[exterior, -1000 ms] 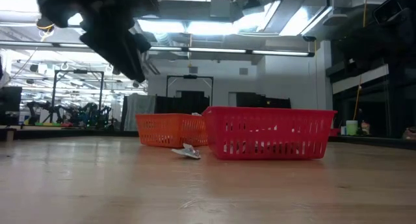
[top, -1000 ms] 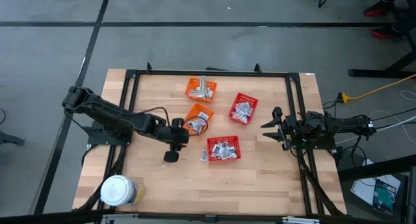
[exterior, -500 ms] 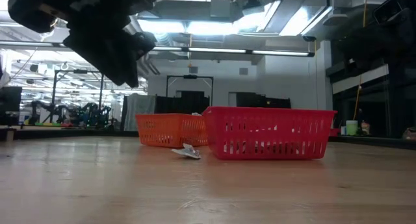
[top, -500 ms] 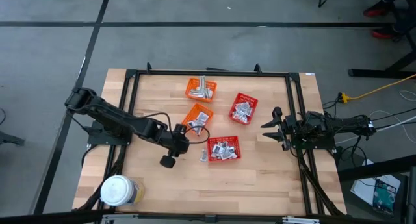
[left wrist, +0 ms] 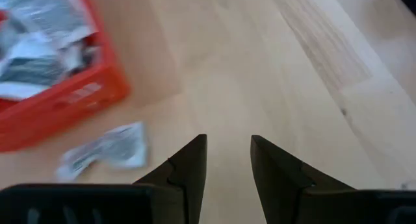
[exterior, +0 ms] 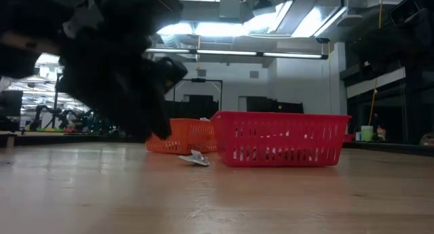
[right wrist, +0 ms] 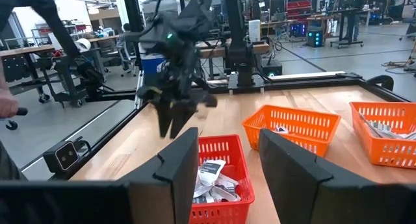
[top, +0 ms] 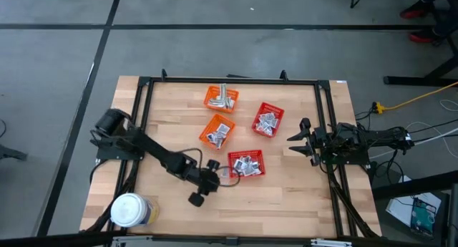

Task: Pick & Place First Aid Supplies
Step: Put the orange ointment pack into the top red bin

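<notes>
Silvery-white sachets fill two orange baskets (top: pixel 220 97) (top: pixel 218 130) and two red ones (top: pixel 268 119) (top: pixel 245 163). One loose sachet (left wrist: pixel 104 149) lies flat on the wood beside the near red basket (left wrist: pixel 45 74); the low view shows this sachet (exterior: pixel 194 158) too. My left gripper (left wrist: pixel 227 146) hangs open, slanting down, just above the table with the sachet off to one side of its fingers, not between them. In the high view, my left gripper (top: pixel 217 177) is close to that basket's left side. My right gripper (top: pixel 297 139) waits open at the table's right.
A large white-lidded jar (top: pixel 130 211) stands at the near left corner. A black frame (top: pixel 143 86) runs around the tabletop. Bare wood lies along the near edge, in front of the near red basket.
My left gripper has swung from beside the middle orange basket toward the table's near edge and a little right, sinking and tipping further down, and now hangs by the loose sachet. Its fingers have stayed open. The sachet and baskets have not moved.
</notes>
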Controlling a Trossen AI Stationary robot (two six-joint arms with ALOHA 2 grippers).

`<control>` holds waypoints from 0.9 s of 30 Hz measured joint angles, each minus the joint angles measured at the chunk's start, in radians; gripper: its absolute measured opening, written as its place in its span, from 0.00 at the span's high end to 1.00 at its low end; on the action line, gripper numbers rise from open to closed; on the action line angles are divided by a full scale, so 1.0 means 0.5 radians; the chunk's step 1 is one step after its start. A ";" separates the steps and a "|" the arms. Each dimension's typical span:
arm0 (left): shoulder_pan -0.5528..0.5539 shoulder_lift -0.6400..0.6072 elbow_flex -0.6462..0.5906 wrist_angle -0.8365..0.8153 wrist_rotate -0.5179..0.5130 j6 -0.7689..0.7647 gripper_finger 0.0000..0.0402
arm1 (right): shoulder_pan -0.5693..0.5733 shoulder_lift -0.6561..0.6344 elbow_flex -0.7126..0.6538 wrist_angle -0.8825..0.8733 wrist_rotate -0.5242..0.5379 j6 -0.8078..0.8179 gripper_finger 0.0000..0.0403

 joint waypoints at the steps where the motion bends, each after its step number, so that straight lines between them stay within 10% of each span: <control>1: -0.014 0.052 0.027 0.015 -0.010 0.000 0.72 | 0.001 0.000 0.000 0.000 0.001 0.000 0.60; 27: -0.078 0.347 0.330 -0.308 -0.325 -0.337 0.72 | 0.000 0.001 0.000 0.000 0.001 0.000 0.60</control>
